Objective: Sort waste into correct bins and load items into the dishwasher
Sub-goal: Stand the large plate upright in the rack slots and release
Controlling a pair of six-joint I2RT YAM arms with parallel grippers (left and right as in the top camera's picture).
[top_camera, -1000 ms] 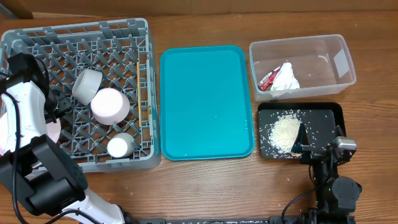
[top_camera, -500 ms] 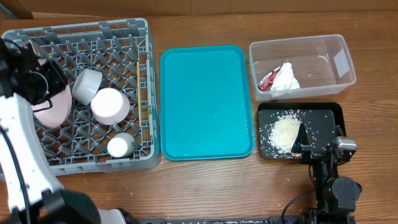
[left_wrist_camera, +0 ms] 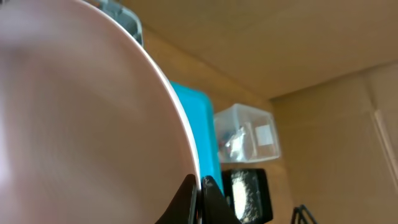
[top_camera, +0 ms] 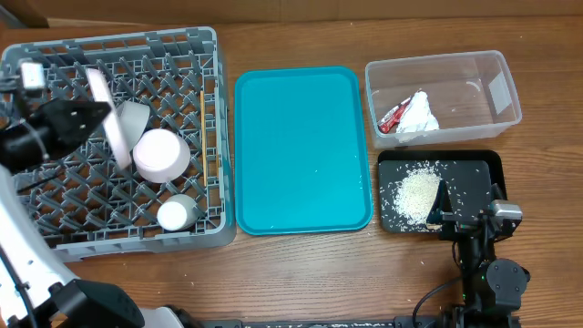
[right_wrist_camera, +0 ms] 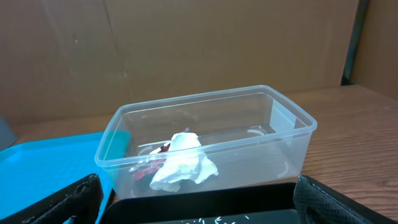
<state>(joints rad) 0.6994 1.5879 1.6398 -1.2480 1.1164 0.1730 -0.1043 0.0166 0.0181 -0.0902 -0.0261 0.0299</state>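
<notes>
A round plate point(top_camera: 109, 123) is held on edge above the left half of the grey dish rack point(top_camera: 137, 239), which is set on the left of the wooden bench point(top_camera: 301, 273). The plate's rim is pinched by the left gripper point(top_camera: 94, 115), whose fingers are pressed against it from the left side. In the left wrist view, the plate's pale face point(left_wrist_camera: 81, 124) fills the left part of the picture, and the dark fingertips point(left_wrist_camera: 208, 202) are seen clamped on its edge at the bottom.

Three white bowls are found inside the rack: one tipped on its side point(top_camera: 133, 122) just right of the plate, a larger one turned upside down point(top_camera: 162, 153) near the middle, and a small one point(top_camera: 178, 213) towards the near wall. Thin wooden chopsticks point(top_camera: 200, 107) are laid along the rack's right side.

The teal tray point(top_camera: 301, 146) is placed in the middle of the bench. To its right, at the far side, the clear tub point(top_camera: 496, 68) is seen with the red wrapper point(top_camera: 392, 117) and the white tissue point(top_camera: 421, 113) lying together inside. Nearer, the black tray point(top_camera: 487, 169) is set, with the rice point(top_camera: 414, 193) heaped in its left part.

The right gripper point(top_camera: 469, 205) is held over the near edge of the black tray, its fingers spread wide with nothing between them.
</notes>
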